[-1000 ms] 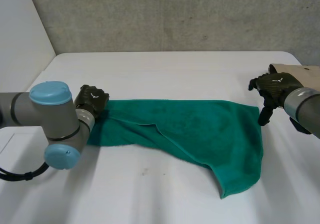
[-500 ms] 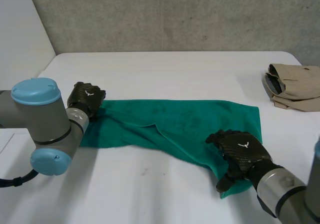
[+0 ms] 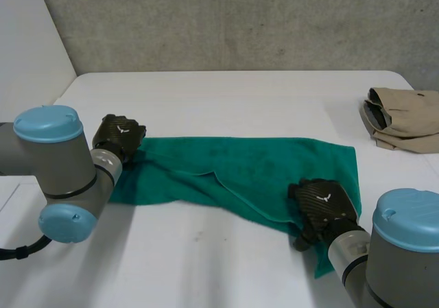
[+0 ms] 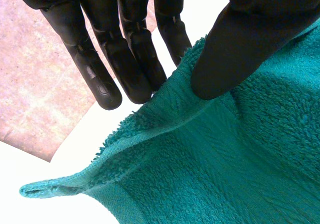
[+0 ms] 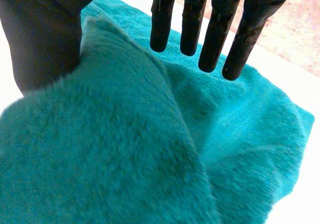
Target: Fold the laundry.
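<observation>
Towel (image 3: 254, 167) of green terry lies stretched across the middle of the white bench (image 3: 206, 95), long side running from the robot's left to its right, with a loose flap edge slanting across its near side and its right end hanging down toward the near edge of the bench. The left hand (image 3: 118, 134) sits at the towel's far left corner. In the left wrist view its thumb (image 4: 235, 49) presses on top of the raised towel edge while the straight fingers (image 4: 130, 59) lie on the other side of that edge, so the corner is pinched between them. The right hand (image 3: 321, 205) rests on the near right part of the towel, close to its right edge. In the right wrist view its fingers (image 5: 215, 39) are straight and spread over the cloth and the thumb (image 5: 47, 39) stands well apart from them, with a hump of towel rising between thumb and fingers, so nothing is clasped. 1 folded beige garment (image 3: 405, 119) lies at the far right of the bench, well apart from the towel.
</observation>
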Robot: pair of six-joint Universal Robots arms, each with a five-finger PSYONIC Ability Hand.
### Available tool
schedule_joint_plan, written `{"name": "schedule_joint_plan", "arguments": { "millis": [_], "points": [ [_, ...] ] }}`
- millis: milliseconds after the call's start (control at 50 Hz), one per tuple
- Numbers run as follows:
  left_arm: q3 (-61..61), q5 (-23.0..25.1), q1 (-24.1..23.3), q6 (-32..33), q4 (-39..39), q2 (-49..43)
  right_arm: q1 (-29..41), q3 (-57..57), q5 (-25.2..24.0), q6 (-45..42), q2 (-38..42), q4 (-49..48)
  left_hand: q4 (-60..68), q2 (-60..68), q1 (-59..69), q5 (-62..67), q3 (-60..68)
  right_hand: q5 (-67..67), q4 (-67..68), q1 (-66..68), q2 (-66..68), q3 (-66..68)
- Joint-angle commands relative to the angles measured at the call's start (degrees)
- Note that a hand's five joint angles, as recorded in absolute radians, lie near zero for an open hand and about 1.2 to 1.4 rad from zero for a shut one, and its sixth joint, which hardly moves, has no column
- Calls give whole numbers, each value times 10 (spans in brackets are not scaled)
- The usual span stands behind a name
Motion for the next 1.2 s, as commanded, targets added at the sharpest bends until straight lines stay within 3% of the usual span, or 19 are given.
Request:
{"name": "schedule_joint_plan", "arguments": {
  "millis": [20, 60, 120, 140, 160, 280, 400, 540, 640, 760, 860, 1000, 1100, 1200],
  "points": [
    [0, -1, 2, 0, -12, 8, -13, 19, 3, -36, -17, 3, 111, 114, 153, 137, 117, 88, 77, 118, 82, 79],
    [-1, -1, 2, 0, -16, 12, -16, 22, 2, -43, -23, 5, 111, 114, 153, 137, 117, 100, 89, 130, 94, 91],
    [-4, -1, 2, -1, -28, 20, -35, 27, 1, -59, -34, 9, 111, 114, 153, 137, 117, 249, 238, 279, 243, 240],
    [-6, -1, 2, -1, -32, 23, -39, 29, 0, -63, -39, 10, 111, 114, 153, 137, 117, 335, 324, 364, 328, 325],
    [-10, -1, 3, -1, -36, 27, -50, 31, -2, -76, -53, 11, 111, 114, 153, 137, 117, 541, 531, 571, 535, 532],
    [-43, 1, 4, -1, -66, 88, -95, 16, -54, -195, -118, 44, 111, 114, 153, 137, 117, 543, 533, 573, 537, 534],
    [-77, 3, 7, 2, -129, 186, -190, -72, -133, -346, -215, 194, 111, 114, 153, 137, 117, 543, 533, 573, 537, 534],
    [-101, 12, 17, 4, -228, 323, -219, -213, -163, -377, -243, 391, 111, 114, 153, 137, 117, 543, 533, 573, 537, 534],
    [-103, 48, 26, 4, -300, 402, -241, -278, -189, -381, -245, 464, 111, 114, 153, 137, 117, 543, 533, 573, 537, 534],
    [-138, 89, 29, 2, -308, 419, -247, -281, -226, -404, -226, 506, 111, 114, 153, 137, 117, 543, 533, 573, 537, 534],
    [-164, 97, 31, -2, -267, 375, -248, -264, -233, -414, -127, 497, 111, 114, 153, 137, 117, 543, 533, 573, 537, 534],
    [-120, 71, 28, 5, -162, 182, -237, -315, -200, -407, 17, 451, 111, 114, 153, 137, 117, 543, 533, 573, 537, 534],
    [10, 12, 30, 3, -135, 52, -219, -426, -135, -393, 85, 385, 111, 114, 153, 137, 117, 543, 533, 573, 537, 534],
    [152, -1, 23, -2, -120, -8, -192, -542, -109, -348, 112, 302, 111, 114, 153, 137, 117, 543, 533, 573, 537, 534]
  ]
}}
